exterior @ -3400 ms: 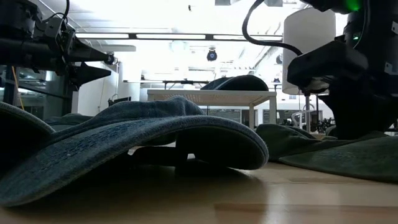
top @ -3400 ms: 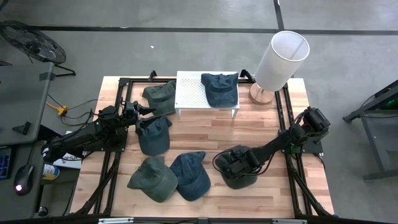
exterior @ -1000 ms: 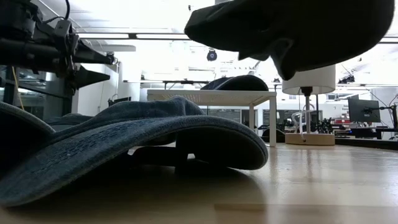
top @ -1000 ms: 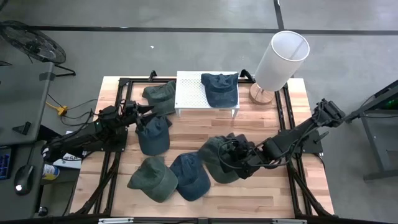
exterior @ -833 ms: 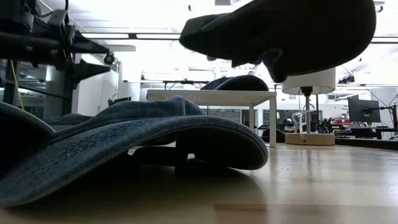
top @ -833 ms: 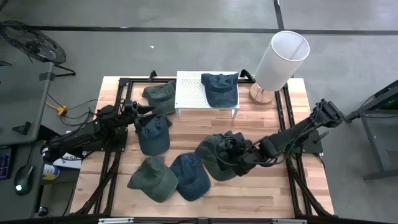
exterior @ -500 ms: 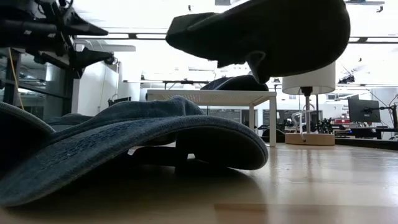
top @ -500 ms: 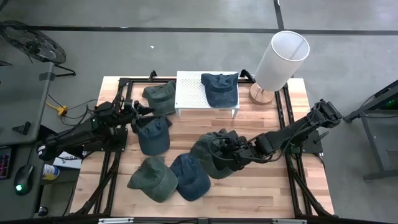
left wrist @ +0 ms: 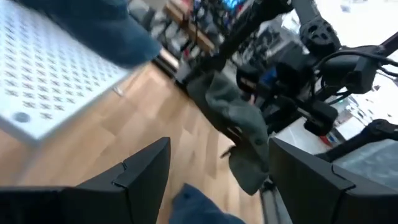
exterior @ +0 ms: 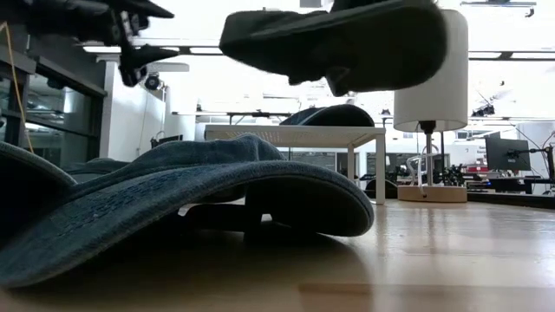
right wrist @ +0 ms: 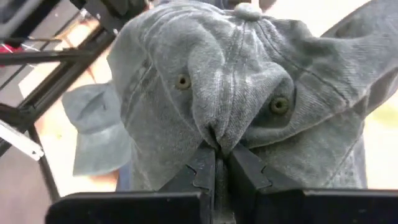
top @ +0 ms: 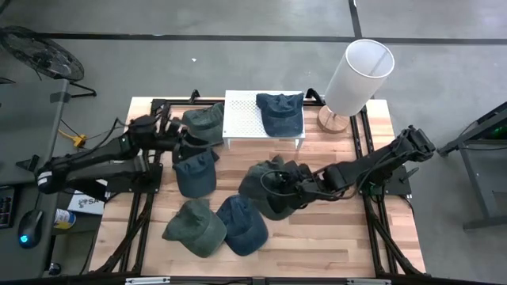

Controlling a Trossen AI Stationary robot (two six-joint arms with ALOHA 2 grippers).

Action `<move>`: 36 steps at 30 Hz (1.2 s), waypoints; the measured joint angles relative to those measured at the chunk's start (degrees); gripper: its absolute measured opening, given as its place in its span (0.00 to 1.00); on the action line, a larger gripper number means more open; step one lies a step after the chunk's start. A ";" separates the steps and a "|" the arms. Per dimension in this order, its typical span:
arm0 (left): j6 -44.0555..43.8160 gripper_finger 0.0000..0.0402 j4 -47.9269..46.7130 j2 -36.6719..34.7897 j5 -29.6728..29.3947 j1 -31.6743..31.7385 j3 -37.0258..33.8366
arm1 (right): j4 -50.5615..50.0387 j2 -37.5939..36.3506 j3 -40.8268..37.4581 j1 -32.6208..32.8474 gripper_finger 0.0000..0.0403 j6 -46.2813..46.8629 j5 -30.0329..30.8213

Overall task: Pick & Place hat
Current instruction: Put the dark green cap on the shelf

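Note:
A grey-green cap point(top: 269, 188) hangs in the air over the table's middle, shut in my right gripper point(top: 305, 187); it fills the right wrist view point(right wrist: 236, 81) and shows high in the low view point(exterior: 338, 39). My left gripper point(top: 184, 136) is open and hovers near the table's far left, beside a green cap point(top: 204, 123) lying on the wood. Its wrist view shows the open fingers point(left wrist: 219, 146) and the carried cap point(left wrist: 239, 124) beyond them. A blue cap point(top: 281, 112) rests on the white stand point(top: 242, 119). My right gripper pinches a raised fold of the cap's crown fabric point(right wrist: 214, 138) between its two shut fingers point(right wrist: 202, 174), between two eyelets and below the top button. The fingers come slanting down from the table's right. The cap is lifted clear of the table, its brim pointing left.
Three more caps lie on the table: a blue one point(top: 196, 170), a green one point(top: 194, 228) and a blue one point(top: 244, 223), which fills the low view's foreground point(exterior: 173, 199). A white lamp point(top: 356, 79) stands at the far right corner. Bare wood lies at the near right.
My right gripper has carried the cap toward the table's left and far edge and well upward, still shut on it. My left gripper has risen and moved a little toward the table's right, staying open.

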 joint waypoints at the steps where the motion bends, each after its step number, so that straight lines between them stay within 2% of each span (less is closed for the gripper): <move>1: -0.89 0.66 -0.83 2.29 1.31 0.00 1.80 | 0.43 0.00 0.04 -0.01 0.04 -1.11 1.20; 4: -3.50 0.66 -3.42 9.42 5.79 0.00 7.53 | 1.23 0.00 0.01 0.08 0.04 -5.05 4.15; 11: -8.01 0.66 -8.93 23.57 16.60 0.00 20.68 | 3.59 0.00 0.01 0.35 0.04 -17.65 6.88; 17: -6.89 0.66 -17.69 29.55 15.65 0.00 29.90 | 3.53 0.00 0.01 0.34 0.04 -25.50 7.33; 21: -6.96 0.66 -23.25 31.42 15.37 -0.10 33.06 | 3.53 0.00 0.01 0.37 0.04 -29.49 10.57; 24: -7.41 0.66 -23.94 31.99 13.16 -2.37 33.36 | 3.49 0.00 0.01 -0.31 0.04 -29.71 14.31; 27: -8.01 0.66 -23.46 32.04 9.87 -5.14 33.36 | 3.51 0.00 0.01 -1.28 0.04 -29.79 15.38; 36: -8.66 0.66 -20.17 33.32 -8.44 -14.18 33.38 | 3.53 0.00 0.01 -2.67 0.04 -29.81 17.69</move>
